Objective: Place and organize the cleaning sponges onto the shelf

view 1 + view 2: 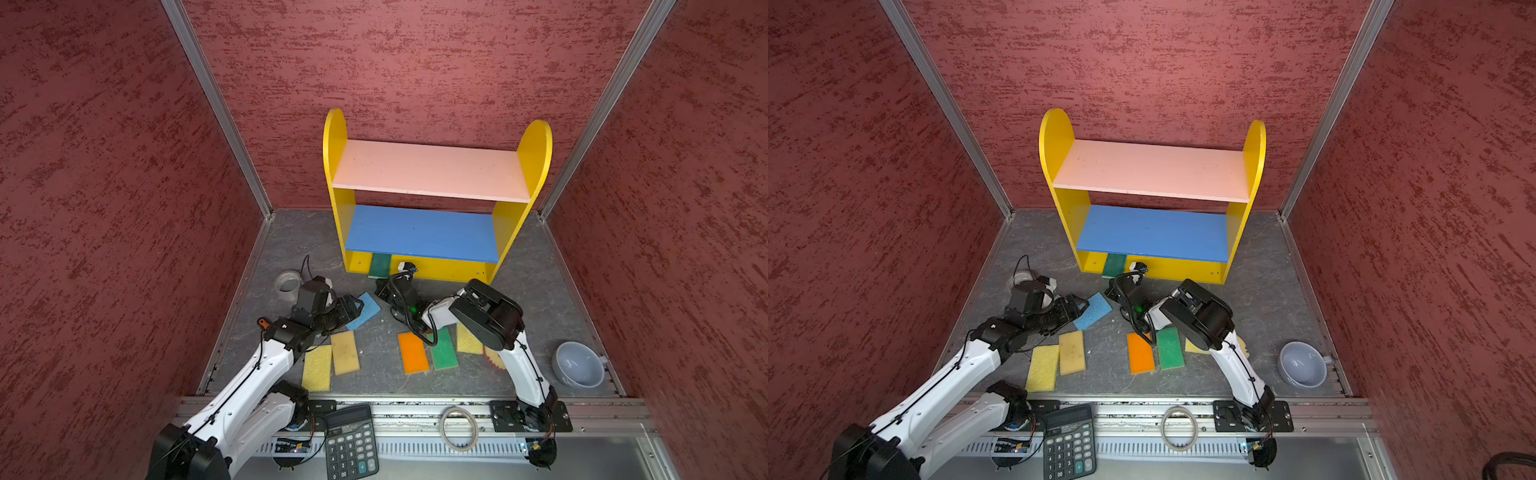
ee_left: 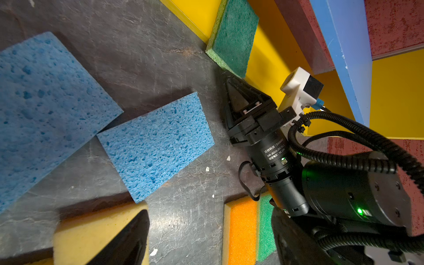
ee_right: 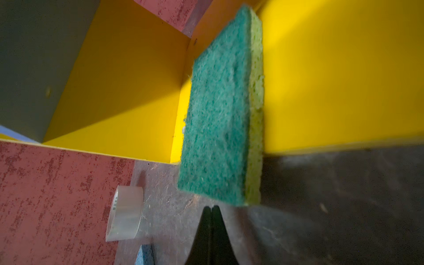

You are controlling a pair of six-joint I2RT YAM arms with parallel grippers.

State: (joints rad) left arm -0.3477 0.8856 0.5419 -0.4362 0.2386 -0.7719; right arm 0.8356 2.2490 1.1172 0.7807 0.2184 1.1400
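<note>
As it lies flat, porous blue sponge (image 2: 156, 144)

Shelf (image 1: 536, 153) at centre frame
Green-topped sponge (image 1: 380, 266) rested tilted on its bottom edge; blue sponge (image 1: 368, 309), yellow sponge (image 1: 317, 368), orange-topped sponge (image 1: 413, 352) lay flat.

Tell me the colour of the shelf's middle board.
The middle board is blue; clearest in a top view.
</note>
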